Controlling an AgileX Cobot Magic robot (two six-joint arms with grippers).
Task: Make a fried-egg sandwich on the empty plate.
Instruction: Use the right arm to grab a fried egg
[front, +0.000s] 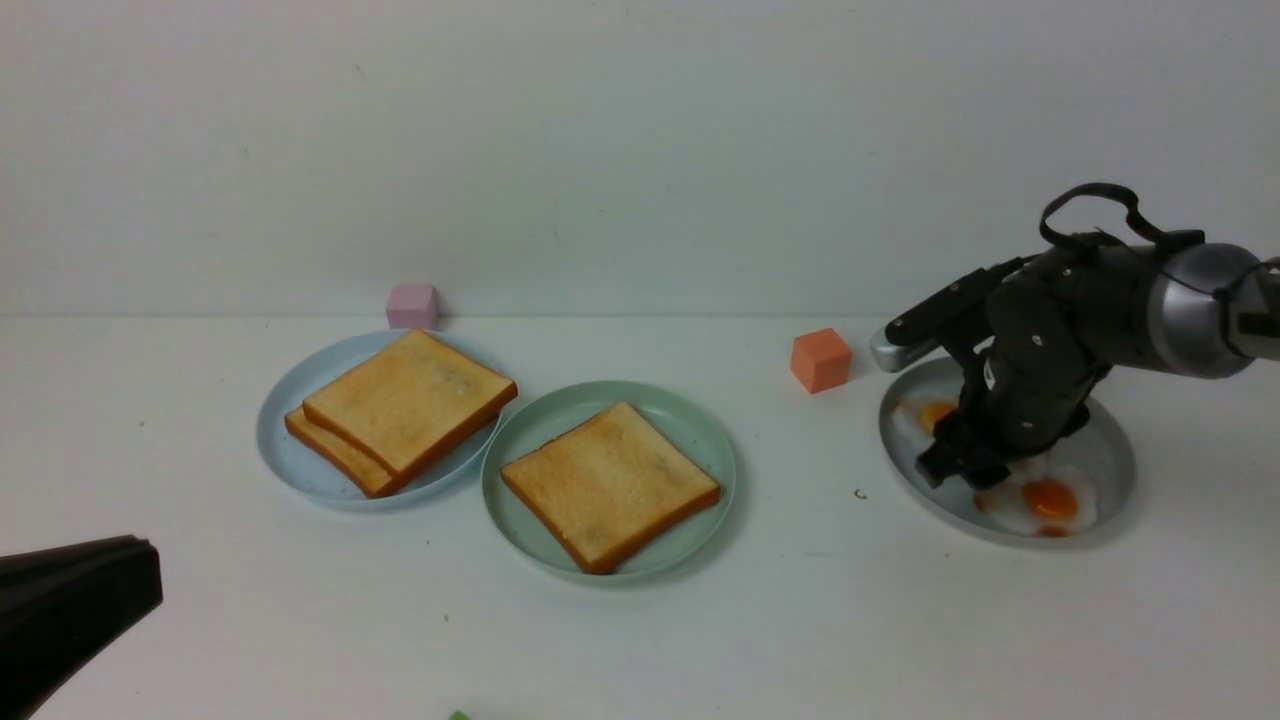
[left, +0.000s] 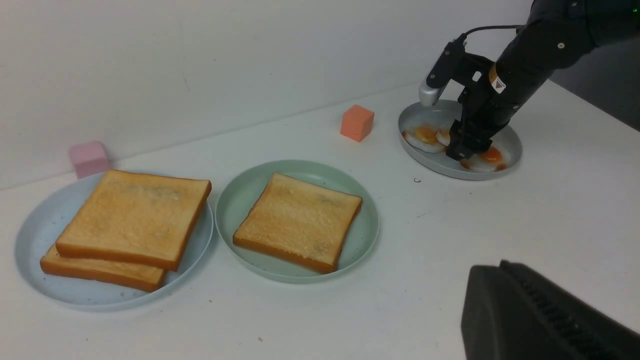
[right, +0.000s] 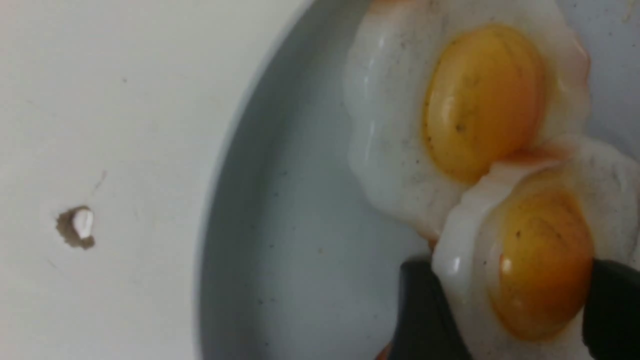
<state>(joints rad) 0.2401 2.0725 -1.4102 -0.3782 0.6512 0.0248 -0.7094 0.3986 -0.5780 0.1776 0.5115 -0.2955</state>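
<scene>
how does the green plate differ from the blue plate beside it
The green plate is mint and holds one toast slice; the blue plate is pale blue and holds two stacked slices. The green plate sits nearer the front camera, the blue plate further left. Both are round, shallow and low-rimmed.

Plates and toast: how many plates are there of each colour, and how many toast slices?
Pale blue plate: 1
Mint-green plate: 1
Grey plate: 1
Toast slices: 3 (top slice and slice under it on the pale blue plate, lone slice on the mint-green plate)
Total: 6
</scene>
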